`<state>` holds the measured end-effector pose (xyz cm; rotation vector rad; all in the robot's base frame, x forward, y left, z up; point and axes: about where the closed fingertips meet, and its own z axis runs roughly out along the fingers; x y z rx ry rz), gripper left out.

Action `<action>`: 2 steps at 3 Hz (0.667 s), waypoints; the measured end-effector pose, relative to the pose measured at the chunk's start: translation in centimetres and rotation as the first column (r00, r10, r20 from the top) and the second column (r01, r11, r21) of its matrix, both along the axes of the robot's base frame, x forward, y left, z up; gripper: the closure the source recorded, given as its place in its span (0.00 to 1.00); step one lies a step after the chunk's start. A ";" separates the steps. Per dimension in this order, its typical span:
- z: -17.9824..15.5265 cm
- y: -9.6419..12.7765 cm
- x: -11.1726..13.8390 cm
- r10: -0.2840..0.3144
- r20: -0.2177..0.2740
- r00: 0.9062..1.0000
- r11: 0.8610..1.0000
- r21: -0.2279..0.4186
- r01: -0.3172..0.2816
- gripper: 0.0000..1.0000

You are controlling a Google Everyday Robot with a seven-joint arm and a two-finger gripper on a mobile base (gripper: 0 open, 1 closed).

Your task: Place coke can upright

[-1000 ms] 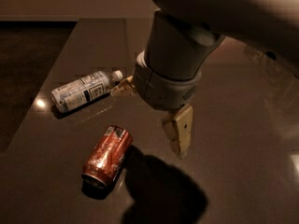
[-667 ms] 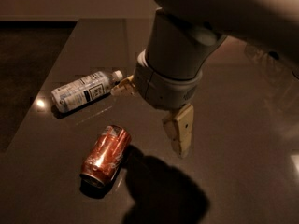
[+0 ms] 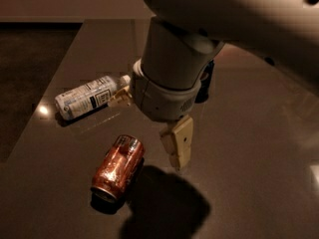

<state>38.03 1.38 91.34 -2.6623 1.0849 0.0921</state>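
The coke can, reddish-orange with silver ends, lies on its side on the dark table, front left of centre. One end points toward me and the other toward the back right. My gripper hangs above the table just behind and right of the can. It is open and empty. One tan finger points down to the right of the can. The other finger shows near the bottle's cap. The gripper is not touching the can.
A clear plastic water bottle with a white cap lies on its side at the left. A dark blue can stands behind the wrist, mostly hidden. The table's left edge runs diagonally, with dark floor beyond.
The gripper has shifted slightly left, toward the coke can, and the arm fills more of the top of the view. The can has shifted slightly right, and the bottle has not moved.
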 end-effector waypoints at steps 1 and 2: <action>-2.4 2.1 -0.4 0.040 -0.055 0.998 0.999 -0.015 -0.041 0.00; -4.9 4.0 -0.8 0.088 -0.101 0.991 0.993 -0.065 -0.095 0.00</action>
